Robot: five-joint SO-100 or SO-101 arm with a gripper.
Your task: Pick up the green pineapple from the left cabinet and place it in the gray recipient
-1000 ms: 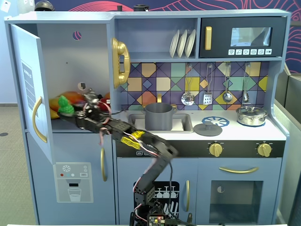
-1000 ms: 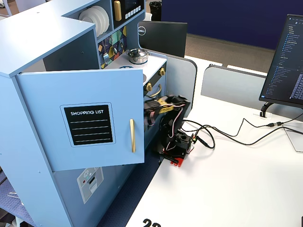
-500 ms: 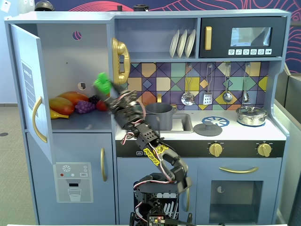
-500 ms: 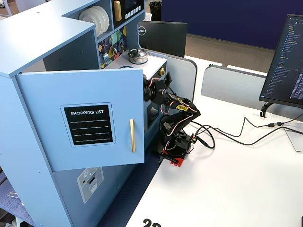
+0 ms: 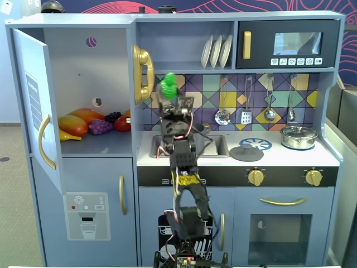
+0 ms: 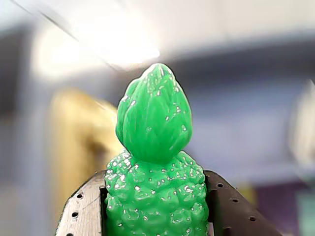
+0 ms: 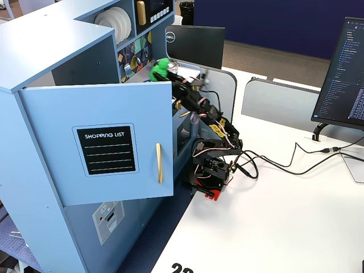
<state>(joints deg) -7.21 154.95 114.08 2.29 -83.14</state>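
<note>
So the bumpy bright green plastic pineapple (image 6: 155, 172) is already in hand. In the wrist view the black perforated two-finger gripper (image 6: 156, 216) is clamped on both flanks of the fruit's body, leafy crown pointing up, jaws only as far apart as the pineapple is wide. Everything behind it there is blur, just a gold smear at the left edge.

Pull back to the front-on fixed view and you get the context: the arm is reaching up with the pineapple (image 5: 168, 85) held in the air, in front of the tiled backsplash and above the sink (image 5: 215, 146), just beside the big gold phone-style handle (image 5: 142, 72). So the fruit is clear of the tall light blue-gray left cabinet (image 5: 83, 67), whose door (image 5: 34, 106) hangs open. Still on the cabinet shelf near its back edge: an orange-yellow mango (image 5: 75, 124), a purple grape bunch (image 5: 100, 127) and something red.

Progress-wise I'd say the pick is done and the placing is what's left. I can spot what looks like the gray pot. There's a shiny silver lidded pot (image 5: 298, 137) at the right end of the counter, most likely the target.

The side fixed view adds the door's "shopping list" face (image 7: 108, 149) and the white desk (image 7: 273, 227), but hides the shelf and the sink.
</note>
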